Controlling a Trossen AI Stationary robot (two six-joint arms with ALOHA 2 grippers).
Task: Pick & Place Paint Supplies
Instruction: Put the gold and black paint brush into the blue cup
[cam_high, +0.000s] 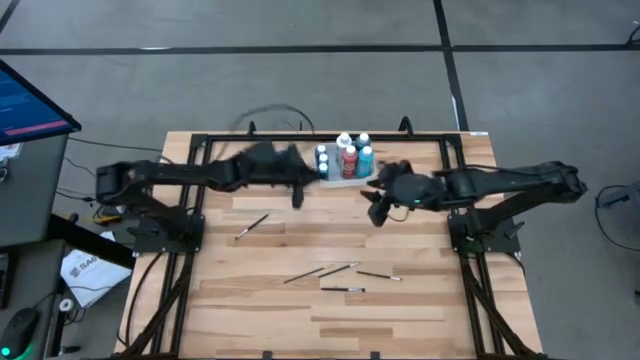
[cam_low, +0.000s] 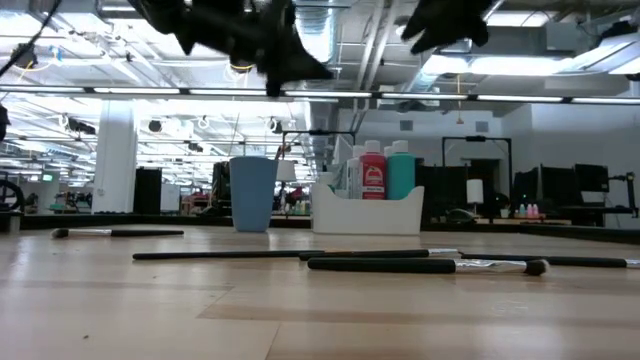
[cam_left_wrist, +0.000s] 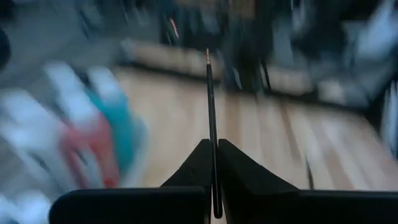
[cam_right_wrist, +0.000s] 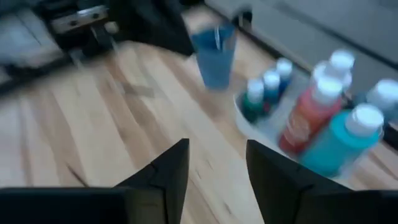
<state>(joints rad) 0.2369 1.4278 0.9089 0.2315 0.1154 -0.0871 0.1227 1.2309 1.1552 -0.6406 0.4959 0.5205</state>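
Left pincer (cam_left_wrist: 214, 180): fingers together, clamped on a brush (cam_left_wrist: 211, 112) whose thin shaft stands out straight ahead between them. In the high view this pincer (cam_high: 297, 196) hangs over the rear middle of the worktop (cam_high: 420, 310), just beside the tray (cam_high: 345, 178) on its left side.

Right pincer (cam_right_wrist: 216, 171): fingers apart, nothing between them. In the high view it (cam_high: 378, 210) sits just right of the tray and slightly nearer the front edge. In the low view both arms show only as dark shapes overhead.

Tray: white, at the rear centre of the worktop, holding the bottles upright. The high view shows a red bottle (cam_high: 348, 160), a teal bottle (cam_high: 365, 158) and smaller ones at the tray's left end (cam_high: 322, 160). The right wrist view shows the red bottle (cam_right_wrist: 308, 118) and teal bottle (cam_right_wrist: 342, 143) side by side, with three small bottles (cam_right_wrist: 266, 93) behind them (their colours are hard to tell apart).

Cup (cam_low: 253, 193): blue, upright, standing just left of the tray in the low view. The right wrist view shows something thin rising from the cup (cam_right_wrist: 213, 56); what it is cannot be told.

Loose brushes on the worktop, high view: one (cam_high: 251, 227) lies left of centre, well apart from the tray. Four more lie in a loose group toward the front middle (cam_high: 340, 275), each flat on the wood.
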